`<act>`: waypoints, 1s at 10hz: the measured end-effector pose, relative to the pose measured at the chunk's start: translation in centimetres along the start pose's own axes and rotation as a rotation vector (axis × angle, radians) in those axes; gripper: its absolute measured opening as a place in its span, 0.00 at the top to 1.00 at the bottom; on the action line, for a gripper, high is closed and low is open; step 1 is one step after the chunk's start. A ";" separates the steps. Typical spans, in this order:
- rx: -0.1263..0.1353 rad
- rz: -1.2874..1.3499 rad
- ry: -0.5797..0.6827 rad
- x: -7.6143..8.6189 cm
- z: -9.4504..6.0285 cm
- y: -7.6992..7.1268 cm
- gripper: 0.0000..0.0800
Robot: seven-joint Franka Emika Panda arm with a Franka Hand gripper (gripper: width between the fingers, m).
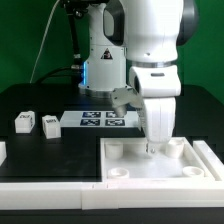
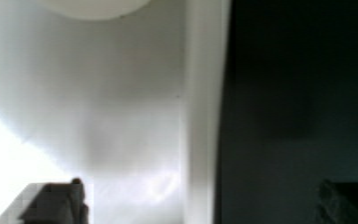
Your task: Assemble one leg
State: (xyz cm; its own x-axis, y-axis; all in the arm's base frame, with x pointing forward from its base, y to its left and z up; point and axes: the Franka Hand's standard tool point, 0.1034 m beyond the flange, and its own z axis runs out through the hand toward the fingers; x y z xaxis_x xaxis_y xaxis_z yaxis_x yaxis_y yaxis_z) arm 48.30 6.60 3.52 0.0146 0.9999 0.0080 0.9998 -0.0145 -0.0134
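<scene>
On black table (image 1: 60,150), middle left of exterior view: leg (image 1: 49,126), small white post, black-and-white tag showing.
Lies near a second like post (image 1: 23,122), left of the marker board (image 1: 100,120). Well apart at lower right, gripper (image 1: 152,147) down over white panel (image 1: 205,152); fingers (image 2: 55,200) spread wide in wrist view, nothing between. Behind, green curtain (image 1: 20,40).

Lab: robot arm (image 1: 152,45), marker board (image 1: 103,120)
</scene>
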 end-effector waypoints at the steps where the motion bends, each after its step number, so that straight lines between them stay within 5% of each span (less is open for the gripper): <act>1: -0.003 0.017 -0.007 -0.1 -0.9 -1.0 0.19; 3: -0.009 0.068 -0.016 -0.4 -2.0 -2.5 0.19; 6: -0.003 0.088 -0.014 -0.4 -1.7 -2.5 0.19; 10: -0.005 0.509 -0.001 -0.3 -1.6 -2.7 0.19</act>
State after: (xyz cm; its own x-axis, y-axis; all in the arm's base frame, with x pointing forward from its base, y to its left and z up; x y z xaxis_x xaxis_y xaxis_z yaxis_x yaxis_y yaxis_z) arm 45.63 6.37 5.20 0.4998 0.8662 0.0008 0.8661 -0.4997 -0.0106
